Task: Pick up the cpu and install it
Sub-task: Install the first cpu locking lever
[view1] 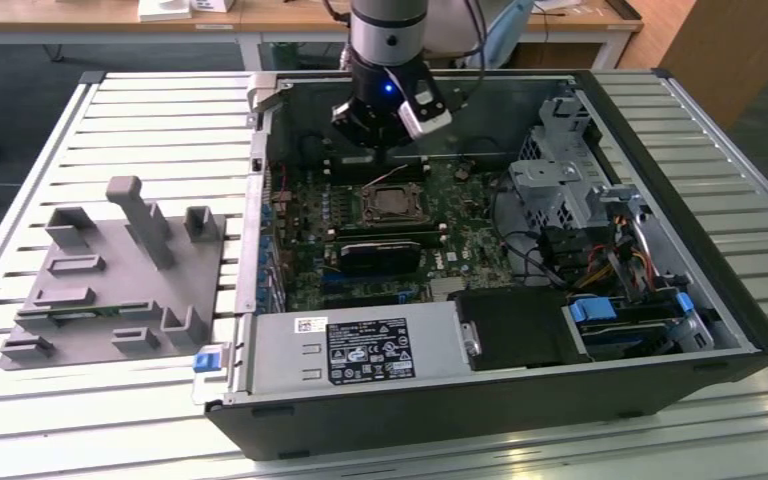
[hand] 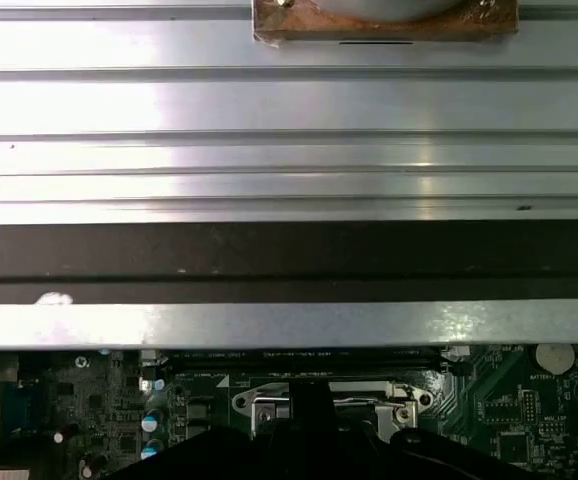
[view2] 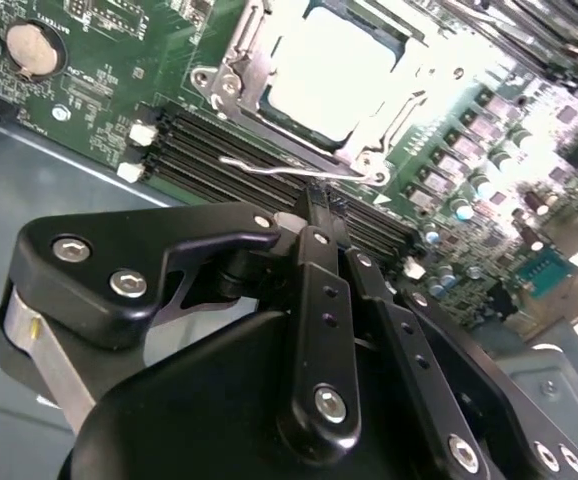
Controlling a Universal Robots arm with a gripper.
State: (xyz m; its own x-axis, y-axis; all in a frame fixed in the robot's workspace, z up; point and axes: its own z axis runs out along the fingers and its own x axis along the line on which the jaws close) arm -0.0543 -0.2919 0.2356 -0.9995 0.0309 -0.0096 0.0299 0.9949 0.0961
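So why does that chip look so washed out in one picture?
In the second wrist view, glare whitens the cpu in its socket and the board's far corner; the gripper up close looks sharp. In the exterior view the cpu appears evenly lit.

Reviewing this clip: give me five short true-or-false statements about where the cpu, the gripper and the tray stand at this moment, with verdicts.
1. The cpu lies in the socket frame on the motherboard. True.
2. The gripper holds the cpu. False: its fingers are closed together with nothing between them, near the socket's wire lever.
3. The arm is over the open computer case. True.
4. The grey tray with upright pegs sits inside the case. False: it lies on the slatted table, on the exterior view's left of the case.
5. The cpu rests on the grey tray. False: it is in the socket.
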